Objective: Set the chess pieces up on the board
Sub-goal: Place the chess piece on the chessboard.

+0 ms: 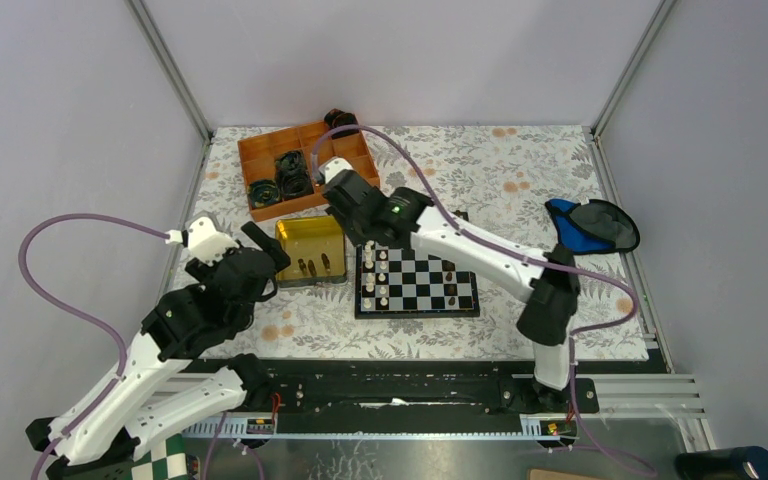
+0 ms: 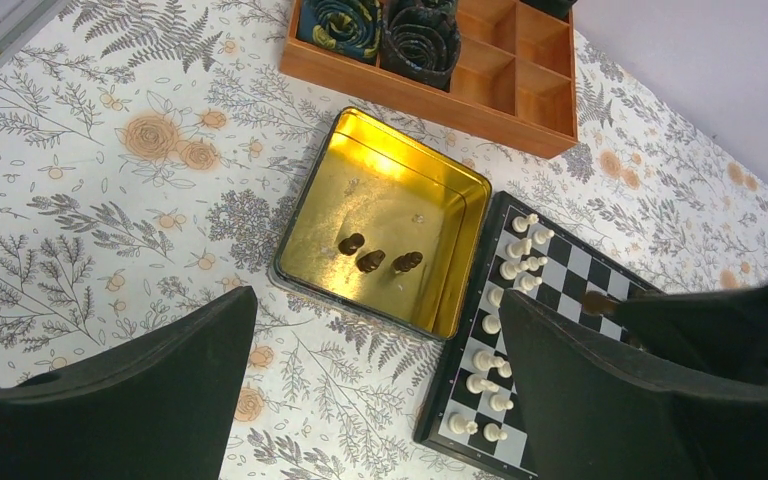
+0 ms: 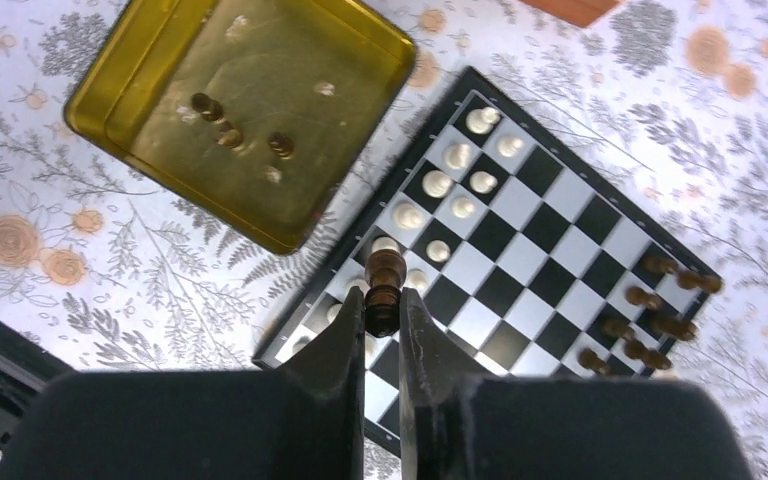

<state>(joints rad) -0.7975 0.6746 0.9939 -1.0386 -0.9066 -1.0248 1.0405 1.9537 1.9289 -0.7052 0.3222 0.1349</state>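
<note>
- right tool (image 3: 382, 305) is pinched almost closed on one dark piece (image 3: 384, 270), which sticks out past the fingertips
- that piece hangs above the board (image 3: 505, 290), on the side where the white pieces (image 3: 455, 185) stand, so I reckon it has to travel across to the other end
- the white pieces sit in two rows along the edge next to the gold tin (image 2: 390, 190); that side looks about done, though I can't count every one
- the opposite edge has a bunch of dark pieces (image 3: 650, 320), clearly not a full set yet
- three more dark ones (image 2: 370, 260) lie in the tin, so my guess is well past halfway: the held one plus those three, maybe some tidying
- right arm (image 1: 480, 250) stretches from its base on the right diagonally over the board, wrist above the end nearest the tin, tool pointing down
- left tool (image 2: 378, 298) is spread wide with nothing in it, hovering near the tin and aimed at it
- left arm (image 1: 160, 350) is folded up, off to the left of the tin
- wooden tray (image 2: 500, 95) with black coils sits behind the tin on the floral worktop (image 2: 110, 180), not part of the job
</note>
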